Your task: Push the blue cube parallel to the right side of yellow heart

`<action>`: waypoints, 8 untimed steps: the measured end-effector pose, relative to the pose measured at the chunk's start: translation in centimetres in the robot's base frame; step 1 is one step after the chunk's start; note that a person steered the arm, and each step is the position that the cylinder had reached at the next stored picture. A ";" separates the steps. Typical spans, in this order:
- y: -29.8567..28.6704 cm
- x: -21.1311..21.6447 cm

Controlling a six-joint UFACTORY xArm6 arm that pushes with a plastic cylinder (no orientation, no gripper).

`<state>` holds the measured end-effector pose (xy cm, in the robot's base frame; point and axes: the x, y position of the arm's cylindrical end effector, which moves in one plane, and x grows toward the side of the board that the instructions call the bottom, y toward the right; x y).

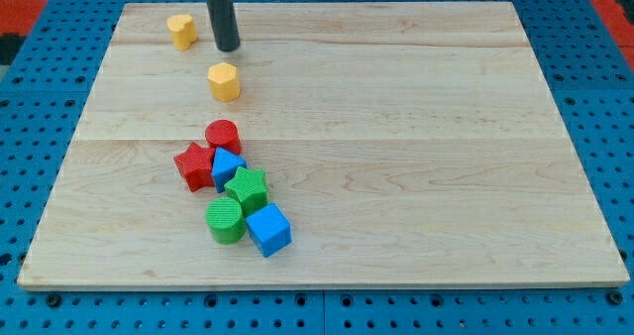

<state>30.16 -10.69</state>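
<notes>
The tool's bare tip (229, 49) stands holding nothing between two yellow blocks; it should circle behind the distant blue cube (268, 229) first.

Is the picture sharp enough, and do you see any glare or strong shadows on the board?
Camera view: evenly lit, with no glare on the wooden board. Shadows are soft and short, close under each block. The blue cube and the yellow heart have crisp edges, though the heart is small in the picture. My tip is sharp too, standing between the heart and the yellow hexagon block.
</notes>
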 end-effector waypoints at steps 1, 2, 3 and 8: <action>1.0 4.7; 0.8 6.5; 5.6 7.6; 4.7 26.4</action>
<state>56.55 -5.99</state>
